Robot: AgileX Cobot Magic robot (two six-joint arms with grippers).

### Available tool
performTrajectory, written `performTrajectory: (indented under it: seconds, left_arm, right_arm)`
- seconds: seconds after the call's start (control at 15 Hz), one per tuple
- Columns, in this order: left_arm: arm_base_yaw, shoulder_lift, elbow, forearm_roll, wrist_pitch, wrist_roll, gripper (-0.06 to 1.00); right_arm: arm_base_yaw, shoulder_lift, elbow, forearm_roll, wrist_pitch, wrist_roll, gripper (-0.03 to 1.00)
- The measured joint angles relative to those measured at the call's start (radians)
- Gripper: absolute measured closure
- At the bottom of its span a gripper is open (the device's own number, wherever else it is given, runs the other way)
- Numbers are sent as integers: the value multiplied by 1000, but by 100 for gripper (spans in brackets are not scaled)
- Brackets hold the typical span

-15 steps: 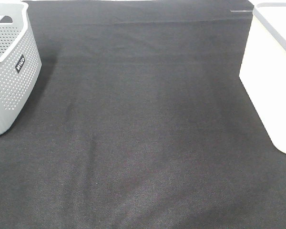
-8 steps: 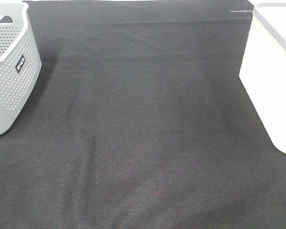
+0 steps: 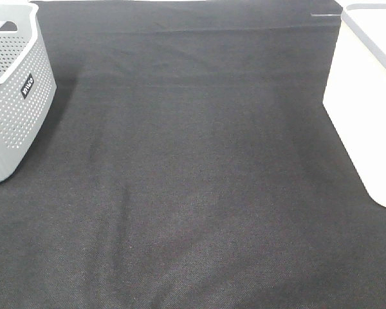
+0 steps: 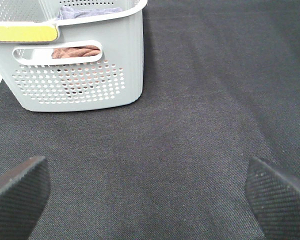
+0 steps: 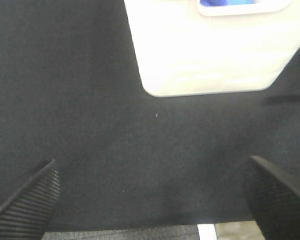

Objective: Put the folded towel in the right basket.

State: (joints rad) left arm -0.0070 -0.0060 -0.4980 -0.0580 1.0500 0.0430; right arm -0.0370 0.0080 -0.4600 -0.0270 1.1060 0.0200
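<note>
Your left tool point(image 4: 150, 195) hangs wide and empty facing the grey basket point(image 4: 80, 75), where cloth point(image 4: 72, 51) shows through the handle slot: likely the towel, long axis hidden. Your right tool point(image 5: 152, 200), also wide and empty, faces the white basket point(image 5: 210, 45). The left arm is nearer. The grey basket's small label point(image 3: 27, 85) is unreadable.

The white right basket point(image 3: 367, 109) stands upright at the black cloth's right edge; folded towel unseen
</note>
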Motion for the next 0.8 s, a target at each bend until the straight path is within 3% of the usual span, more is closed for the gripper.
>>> performTrajectory:
  seconds: [0.8]
  left_arm:
    - [0, 0, 0, 0, 0, 0, -4]
  right_arm:
    - [0, -12, 3, 40, -1, -9, 0]
